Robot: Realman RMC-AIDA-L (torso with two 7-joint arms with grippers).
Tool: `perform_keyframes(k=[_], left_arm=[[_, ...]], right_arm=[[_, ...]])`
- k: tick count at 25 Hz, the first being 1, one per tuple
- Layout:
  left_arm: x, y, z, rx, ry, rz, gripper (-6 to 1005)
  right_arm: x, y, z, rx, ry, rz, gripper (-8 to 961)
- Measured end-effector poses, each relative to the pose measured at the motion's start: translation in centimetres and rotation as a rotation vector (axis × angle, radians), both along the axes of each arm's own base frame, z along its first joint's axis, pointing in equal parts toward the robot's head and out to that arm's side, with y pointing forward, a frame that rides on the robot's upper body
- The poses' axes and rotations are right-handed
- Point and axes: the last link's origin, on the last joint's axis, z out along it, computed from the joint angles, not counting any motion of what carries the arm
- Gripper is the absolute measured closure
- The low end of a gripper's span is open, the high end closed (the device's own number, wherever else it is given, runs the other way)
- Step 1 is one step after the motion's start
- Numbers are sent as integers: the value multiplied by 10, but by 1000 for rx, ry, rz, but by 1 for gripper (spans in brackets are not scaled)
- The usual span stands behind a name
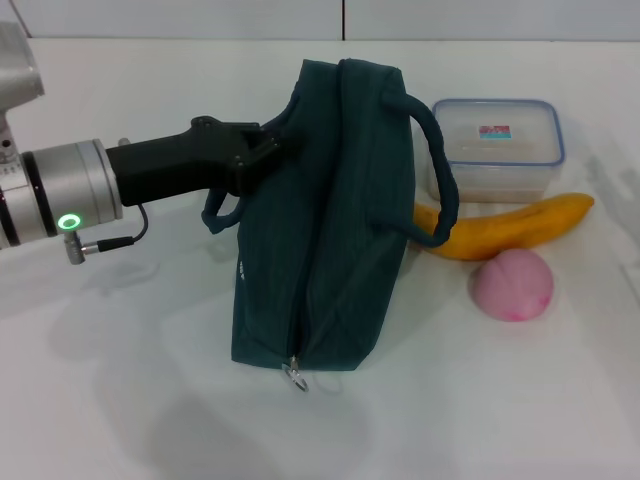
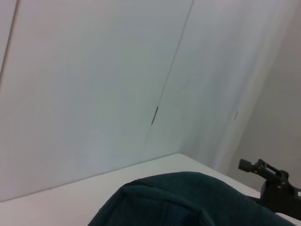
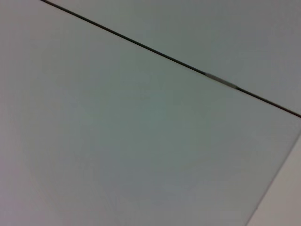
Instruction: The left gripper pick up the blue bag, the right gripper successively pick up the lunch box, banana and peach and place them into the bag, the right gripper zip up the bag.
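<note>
The blue bag (image 1: pixel 330 230) stands in the middle of the table with its zip closed along the top and the ring pull (image 1: pixel 296 376) at the near end. My left gripper (image 1: pixel 278 143) reaches in from the left and is shut on the bag's upper left side, where the left handle (image 1: pixel 216 214) joins. The bag's fabric (image 2: pixel 188 202) fills the lower part of the left wrist view. To the right of the bag lie the lunch box (image 1: pixel 497 145), the banana (image 1: pixel 510 228) and the peach (image 1: pixel 513 284), all on the table. The right gripper is at the right edge of the left wrist view.
The bag's right handle (image 1: pixel 440 170) loops out over the banana's left end. The white table (image 1: pixel 120 380) stretches to the left and front of the bag. A white wall (image 1: pixel 180 18) runs along the back. The right wrist view shows only a pale panelled surface (image 3: pixel 141 141).
</note>
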Motion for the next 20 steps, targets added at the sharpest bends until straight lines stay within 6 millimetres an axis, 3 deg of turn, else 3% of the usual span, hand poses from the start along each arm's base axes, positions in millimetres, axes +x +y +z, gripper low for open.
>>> perform_keyframes(k=[9, 20], left_arm=[[2, 0, -1, 4, 22, -31, 955], [2, -2, -6, -12, 61, -68, 955]], right_arm=[[-24, 23, -31, -83, 104, -57, 84], [-37, 37, -49, -149, 137, -108, 85]])
